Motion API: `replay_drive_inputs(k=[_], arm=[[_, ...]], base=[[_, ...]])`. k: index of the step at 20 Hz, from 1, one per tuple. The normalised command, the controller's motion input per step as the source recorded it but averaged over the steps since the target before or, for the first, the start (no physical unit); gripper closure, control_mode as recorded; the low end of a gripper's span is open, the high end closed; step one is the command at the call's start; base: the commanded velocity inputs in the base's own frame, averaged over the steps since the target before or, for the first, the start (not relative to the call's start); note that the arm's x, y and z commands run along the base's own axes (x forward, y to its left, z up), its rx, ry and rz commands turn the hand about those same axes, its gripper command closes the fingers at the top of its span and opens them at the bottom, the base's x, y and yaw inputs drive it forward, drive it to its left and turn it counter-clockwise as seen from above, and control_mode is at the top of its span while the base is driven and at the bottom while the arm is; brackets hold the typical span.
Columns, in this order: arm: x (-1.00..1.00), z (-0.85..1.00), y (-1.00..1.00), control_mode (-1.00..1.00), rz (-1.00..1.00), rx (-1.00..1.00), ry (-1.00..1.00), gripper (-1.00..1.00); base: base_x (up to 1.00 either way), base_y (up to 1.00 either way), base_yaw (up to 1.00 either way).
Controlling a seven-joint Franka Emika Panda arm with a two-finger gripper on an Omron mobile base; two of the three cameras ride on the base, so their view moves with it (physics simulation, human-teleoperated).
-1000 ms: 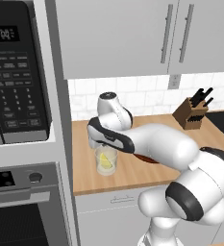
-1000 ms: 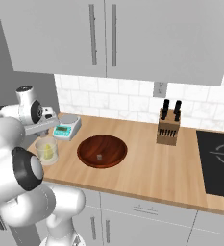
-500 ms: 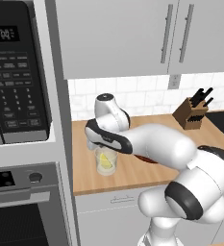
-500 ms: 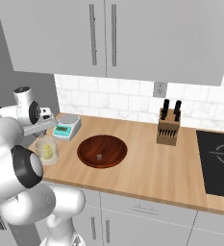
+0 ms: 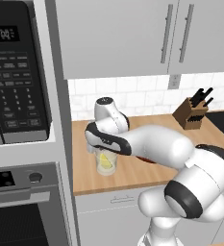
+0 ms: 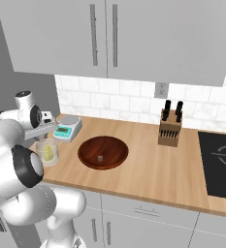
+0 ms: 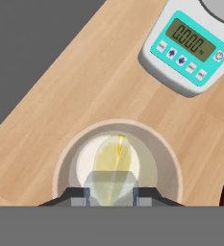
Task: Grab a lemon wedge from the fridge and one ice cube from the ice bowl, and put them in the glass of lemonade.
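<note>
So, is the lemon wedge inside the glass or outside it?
Inside: the lemon wedge sits within the rim of the glass, below the gripper fingertips.

An ice cube lies between the jaws, the lemon wedge inside the glass of lemonade (image 7: 118,163) directly below them, the scale (image 7: 188,54) beyond

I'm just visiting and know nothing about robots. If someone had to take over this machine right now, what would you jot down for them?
Gripper: over the glass, jaws closed on an ice cube; the lemon wedge sits inside the glass's rim.
Glass: on the counter near its left end, in front of the scale.
Ice bowl: right of the glass, one small cube in it.
Done: wedge brought to the glass.
Left: release the wedge, then pick the cube from the bowl and drop it in the glass.
</note>
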Motion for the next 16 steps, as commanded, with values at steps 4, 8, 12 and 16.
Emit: replay_drive_inputs(k=[4, 8, 12, 16], arm=[[0.0, 0.0, 0.0, -1.0, 0.0, 0.0, 0.0, -1.0], [0.0, 0.0, 0.0, -1.0, 0.0, 0.0, 0.0, -1.0], [0.0, 0.0, 0.0, -1.0, 0.0, 0.0, 0.0, -1.0], [-0.03, 0.03, 0.0, -1.0, 0.0, 0.02, 0.0, -1.0]], base=[[0.0, 0.0, 0.0], [0.0, 0.0, 0.0], [0.0, 0.0, 0.0], [0.0, 0.0, 0.0]])
